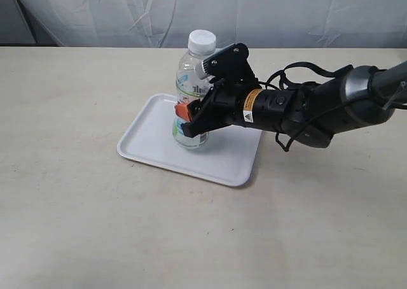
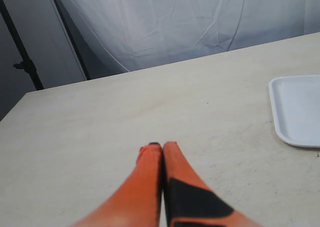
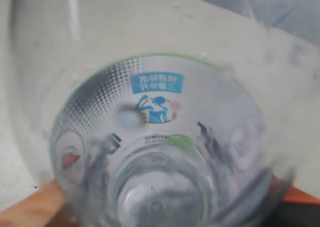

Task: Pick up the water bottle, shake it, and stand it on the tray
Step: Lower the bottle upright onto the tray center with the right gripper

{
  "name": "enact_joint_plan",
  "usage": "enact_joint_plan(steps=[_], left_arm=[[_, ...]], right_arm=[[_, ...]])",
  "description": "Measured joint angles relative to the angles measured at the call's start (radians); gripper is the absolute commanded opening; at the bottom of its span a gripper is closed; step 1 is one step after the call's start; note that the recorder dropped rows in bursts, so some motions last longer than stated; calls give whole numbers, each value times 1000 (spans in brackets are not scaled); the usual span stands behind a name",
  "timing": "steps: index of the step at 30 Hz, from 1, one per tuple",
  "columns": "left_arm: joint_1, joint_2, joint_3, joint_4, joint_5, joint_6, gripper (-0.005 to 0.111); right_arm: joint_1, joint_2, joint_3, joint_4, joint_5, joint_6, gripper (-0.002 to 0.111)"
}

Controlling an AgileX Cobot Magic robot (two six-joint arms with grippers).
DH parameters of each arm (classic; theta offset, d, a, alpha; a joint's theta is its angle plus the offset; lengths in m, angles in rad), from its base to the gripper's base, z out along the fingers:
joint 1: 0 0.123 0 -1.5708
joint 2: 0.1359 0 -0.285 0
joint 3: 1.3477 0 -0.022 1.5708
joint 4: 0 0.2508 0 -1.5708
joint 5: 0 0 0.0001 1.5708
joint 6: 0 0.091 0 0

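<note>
The water bottle point(image 1: 194, 66), clear with a white cap and a white, green and blue label, is held tilted slightly to the right over the white tray point(image 1: 152, 136) near its middle. My right gripper point(image 1: 188, 120) reaches in from the right and is shut on the bottle's lower body, one orange-tipped finger in front and the other hidden behind. In the right wrist view the bottle point(image 3: 160, 137) fills the picture, with orange fingers point(image 3: 42, 207) at both sides. My left gripper point(image 2: 162, 146) is shut and empty above bare table, with a corner of the tray point(image 2: 295, 112) off to one side.
A beige table point(image 1: 76, 225) carries the tray. A white cloth backdrop point(image 1: 254, 15) hangs along the far edge. Black cables point(image 1: 299, 69) loop over the right arm. A dark stand point(image 2: 22, 62) rises beyond the table in the left wrist view.
</note>
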Motion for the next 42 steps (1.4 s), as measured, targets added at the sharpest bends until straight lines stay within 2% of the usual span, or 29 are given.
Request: enact_joint_plan(steps=[2, 14, 35, 38, 42], left_arm=[[0, 0, 0, 0, 0, 0, 0], [0, 0, 0, 0, 0, 0, 0], [0, 0, 0, 0, 0, 0, 0], [0, 0, 0, 0, 0, 0, 0], [0, 0, 0, 0, 0, 0, 0]], right_arm=[[0, 2, 0, 14, -9, 0, 59], [0, 2, -6, 41, 82, -41, 58], [0, 2, -7, 95, 95, -60, 59], [0, 2, -7, 95, 97, -53, 77], [0, 2, -7, 95, 107, -34, 79]])
